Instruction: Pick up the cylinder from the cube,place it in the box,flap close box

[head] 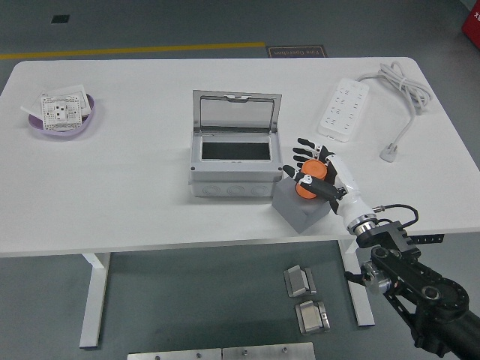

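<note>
An orange cylinder [307, 185] sits on top of a grey cube [301, 207] near the table's front edge, right of centre. My right hand [313, 171] is around the cylinder, fingers and thumb still open, reaching past its sides. The grey box [232, 166] stands just left of the cube, its hinged lid [236, 112] raised upright at the back and its dark inside showing. The left arm is not in view.
A white power strip [344, 110] with its cable [405, 97] lies at the back right. A purple bowl [63, 120] holding a white socket plate sits at the far left. The white table [135, 195] has bare room in front of the box.
</note>
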`<state>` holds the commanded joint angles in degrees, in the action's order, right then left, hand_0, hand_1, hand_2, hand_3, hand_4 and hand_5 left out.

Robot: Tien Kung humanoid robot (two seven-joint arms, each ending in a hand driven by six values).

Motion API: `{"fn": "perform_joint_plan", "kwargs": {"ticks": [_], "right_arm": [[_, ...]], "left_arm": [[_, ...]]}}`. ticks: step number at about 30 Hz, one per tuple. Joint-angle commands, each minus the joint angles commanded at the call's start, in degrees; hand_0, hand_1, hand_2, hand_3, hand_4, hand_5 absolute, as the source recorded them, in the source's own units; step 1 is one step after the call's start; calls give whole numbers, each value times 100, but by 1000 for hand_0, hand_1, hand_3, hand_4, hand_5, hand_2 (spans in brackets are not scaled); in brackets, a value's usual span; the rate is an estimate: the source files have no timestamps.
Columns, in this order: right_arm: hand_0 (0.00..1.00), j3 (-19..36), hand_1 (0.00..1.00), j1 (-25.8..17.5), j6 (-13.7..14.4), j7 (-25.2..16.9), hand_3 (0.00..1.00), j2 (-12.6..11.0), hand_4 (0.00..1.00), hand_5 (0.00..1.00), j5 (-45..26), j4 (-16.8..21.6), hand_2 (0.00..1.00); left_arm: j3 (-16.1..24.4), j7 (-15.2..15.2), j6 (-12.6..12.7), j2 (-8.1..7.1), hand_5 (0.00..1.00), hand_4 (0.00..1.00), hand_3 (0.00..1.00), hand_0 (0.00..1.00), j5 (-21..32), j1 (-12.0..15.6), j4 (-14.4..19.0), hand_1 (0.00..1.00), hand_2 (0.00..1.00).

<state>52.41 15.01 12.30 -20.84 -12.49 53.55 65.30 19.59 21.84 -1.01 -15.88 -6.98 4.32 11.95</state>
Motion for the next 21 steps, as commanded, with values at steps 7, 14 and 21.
{"fn": "perform_joint_plan", "kwargs": {"ticks": [7,14,21], "right_arm": [[752,-60,755,-2,52,14,767,-8,755,96,-132,31,727],[737,-138,738,5,125,57,695,-15,534,20,-135,87,675],[741,-198,712,11,181,84,663,-20,277,2,-96,119,650]], "left_arm": [[9,-23,-3,1,665,998,998,990,2,-3,2,977,982],[35,-74,30,-2,665,998,998,987,-22,-1,6,969,973],[63,-174,112,-9,664,998,998,981,-58,-13,8,959,962]]}}
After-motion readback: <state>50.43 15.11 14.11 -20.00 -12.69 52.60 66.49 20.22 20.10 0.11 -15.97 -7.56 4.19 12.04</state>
